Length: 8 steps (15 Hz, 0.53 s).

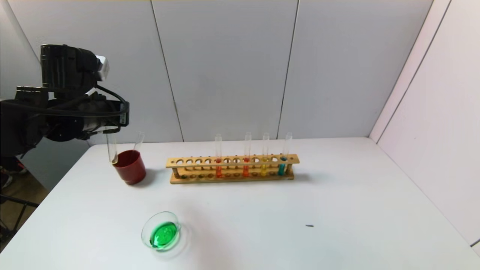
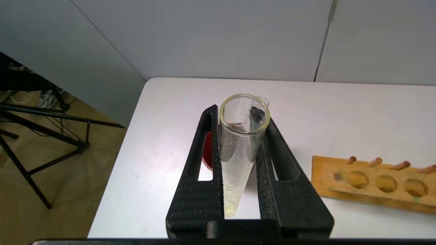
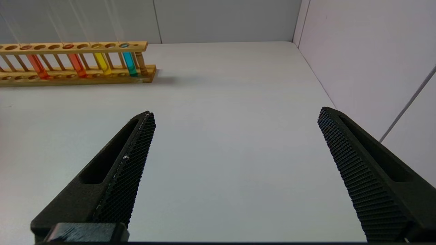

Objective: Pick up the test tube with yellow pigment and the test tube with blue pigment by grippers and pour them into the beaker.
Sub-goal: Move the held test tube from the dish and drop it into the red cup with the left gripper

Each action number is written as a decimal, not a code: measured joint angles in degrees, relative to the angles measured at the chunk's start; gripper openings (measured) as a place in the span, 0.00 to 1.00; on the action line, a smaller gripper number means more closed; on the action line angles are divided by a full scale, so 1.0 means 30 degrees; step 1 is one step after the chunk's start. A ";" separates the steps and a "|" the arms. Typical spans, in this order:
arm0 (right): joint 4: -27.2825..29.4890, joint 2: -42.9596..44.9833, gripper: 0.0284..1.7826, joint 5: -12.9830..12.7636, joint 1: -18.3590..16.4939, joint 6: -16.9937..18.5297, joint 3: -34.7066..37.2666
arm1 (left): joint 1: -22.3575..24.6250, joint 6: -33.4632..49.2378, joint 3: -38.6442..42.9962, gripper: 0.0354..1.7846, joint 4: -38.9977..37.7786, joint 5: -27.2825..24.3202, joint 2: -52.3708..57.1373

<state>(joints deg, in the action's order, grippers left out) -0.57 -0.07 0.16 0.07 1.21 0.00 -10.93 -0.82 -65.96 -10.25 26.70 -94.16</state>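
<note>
While the left tool (image 2: 238, 136), ridged black fingers, clamps an emptied clear glass tube (image 1: 111, 148) over the red cup (image 1: 129, 167), the round beaker (image 1: 161, 235) holds green liquid near the desk (image 1: 337, 210) front. Four tubes stand in the wooden rack (image 1: 232, 168): two orange-red, the yellow tube (image 1: 264, 159), the blue tube (image 1: 283, 159); the right tool (image 3: 235, 143) gapes apart.

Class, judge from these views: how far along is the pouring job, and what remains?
Done: the beaker holds green liquid, and one empty tube leans in the red cup. In hand: the left hand grips a nearly empty tube by that cup. Left: setting it down. A yellow tube and a blue tube stand with liquid in the rack. The right hand is open, idle.
</note>
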 joint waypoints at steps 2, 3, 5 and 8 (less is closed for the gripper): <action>0.0000 0.0000 0.98 0.0000 0.0000 0.0000 0.0000 | 0.0833 0.0289 -0.0179 0.16 -0.0394 -0.1081 -0.0264; -0.0008 0.0000 0.98 0.0000 0.0000 0.0000 0.0000 | 0.1150 0.0557 -0.0179 0.16 -0.0605 -0.1248 -0.0423; -0.0008 0.0000 0.98 0.0000 0.0000 0.0008 0.0000 | 0.1532 0.0784 -0.0146 0.16 -0.1122 -0.1467 -0.0796; -0.0008 0.0000 0.98 0.0000 0.0000 0.0000 0.0000 | 0.2186 0.0805 -0.0345 0.16 -0.2280 -0.2267 -0.1662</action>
<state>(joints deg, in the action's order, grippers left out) -0.60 -0.07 0.16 0.07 1.21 0.00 -4.38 1.60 -67.00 -17.09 19.90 -99.15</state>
